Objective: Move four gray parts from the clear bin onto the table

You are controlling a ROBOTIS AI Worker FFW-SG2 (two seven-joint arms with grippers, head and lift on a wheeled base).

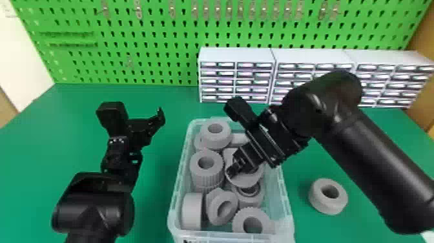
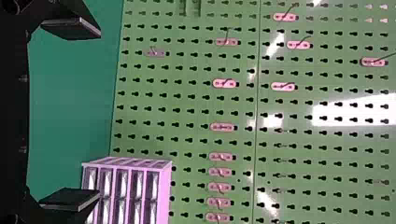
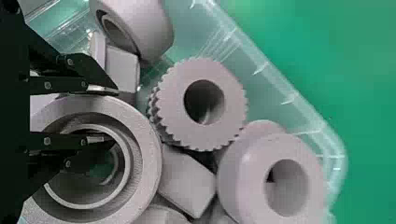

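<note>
At the bin's [image 1: 226, 237] near end, a gear [image 1: 240, 219] lies at a slant among other gray parts; they look tipped in loose, leaning on one another for want of flat floor. To the right, on the green table [image 1: 155, 194], sits one gray part [image 1: 318, 202] with its hole upward, steady on its broad face. That likely makes one of the four, with three to go.

Over the middle of the bin, the right gripper [image 3: 112, 115] reaches down, and I'd say its pincer is closed on a wide ring [image 3: 147, 154]: one finger outside the wall, the other inside the hole. The wall is a sensible place to pinch, even if the whole ring looks narrow enough to span. Held by one edge, though, it could swing or catch its neighbours, so a straight lift clear of the rim seems wise before going right.

The left gripper [image 2: 98, 112] hangs left of the bin, fingers wide apart with nothing between them, out of the other's way. Farther back, drawers [image 1: 237, 55] stand along the table's rear, against the green pegboard [image 1: 64, 19].
</note>
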